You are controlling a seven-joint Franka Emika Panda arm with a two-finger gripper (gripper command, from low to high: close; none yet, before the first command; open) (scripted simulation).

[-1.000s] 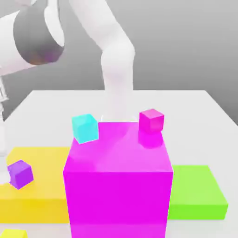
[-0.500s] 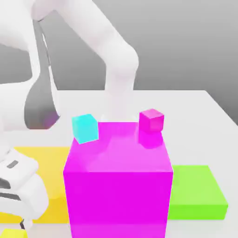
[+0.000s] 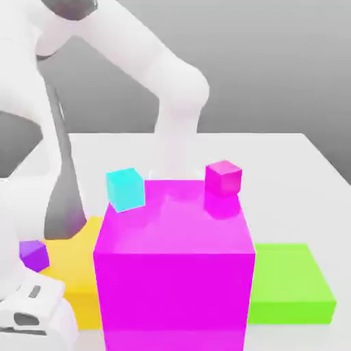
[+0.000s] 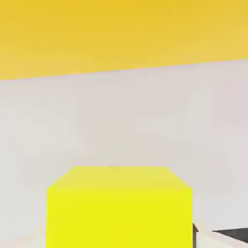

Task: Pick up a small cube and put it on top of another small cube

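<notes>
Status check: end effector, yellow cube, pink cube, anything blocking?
End effector shut. Yellow cube close under the hand camera; grip not confirmed. Pink cube sits atop big magenta block, top free. Cyan cube at the block's far corner, apart from it.

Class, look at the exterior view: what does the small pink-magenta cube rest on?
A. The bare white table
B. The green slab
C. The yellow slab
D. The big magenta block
D: the small pink-magenta cube sits on the top face of the big magenta block, near its far corner on the exterior view's right, apart from the cyan cube.
</notes>
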